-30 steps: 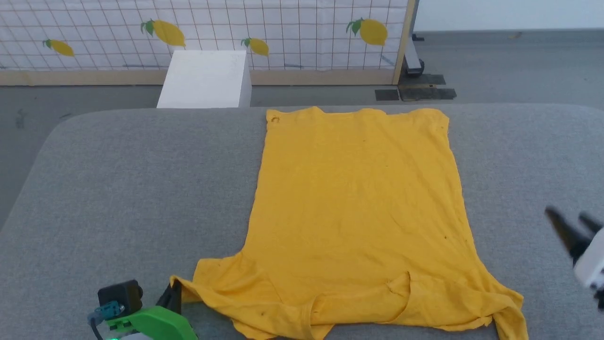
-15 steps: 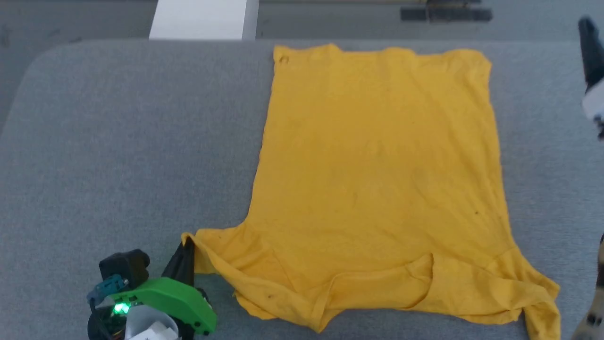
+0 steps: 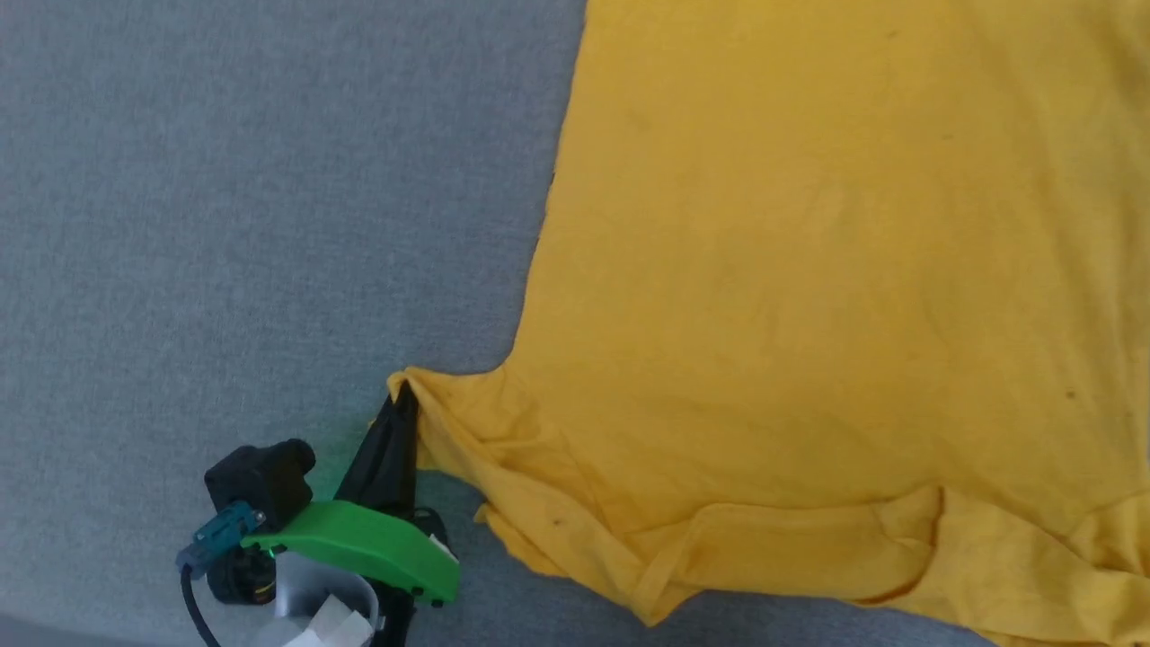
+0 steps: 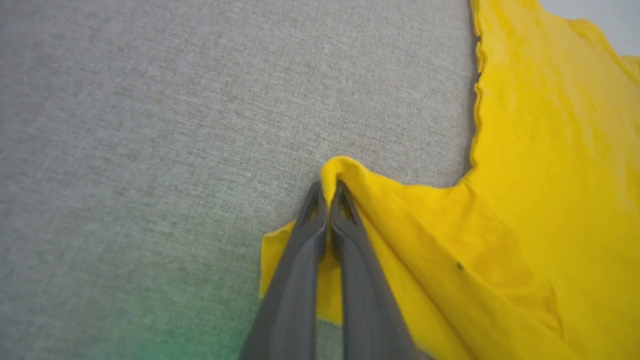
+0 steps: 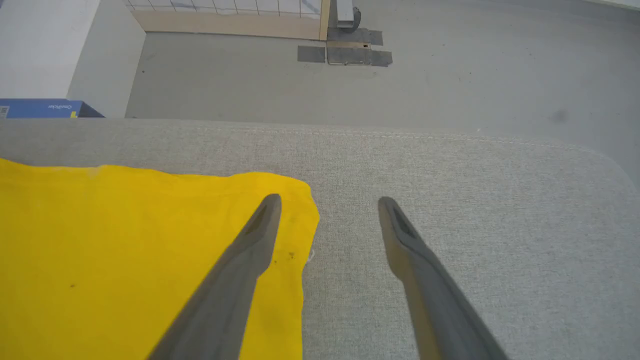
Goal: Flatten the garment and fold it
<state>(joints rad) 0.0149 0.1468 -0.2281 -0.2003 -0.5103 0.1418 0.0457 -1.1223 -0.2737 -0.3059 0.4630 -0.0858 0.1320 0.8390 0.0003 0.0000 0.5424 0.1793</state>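
You are working over a grey woven surface with a rounded corner and a stitched edge. In the right wrist view, grey floor lies beyond that edge. There is a white block at 10 o'clock with a blue box below it, a grid-patterned panel at 11 o'clock, and dark plates at 12 o'clock.

The garment lies flat, plain yellow side up, across the head view from 12 to 5 o'clock. Your left gripper, at 7 o'clock in the head view, is clenched on the raised fold of the sleeve.

Your right gripper has its jaws spread wide over a hem corner of the garment. One finger overlaps the cloth and the other is over bare surface. You cannot tell whether either finger touches.

The garment runs off the top, right and bottom edges of the head view. The sleeve's underside is hidden behind the left fingers, and the panel is cut off at the frame's top.
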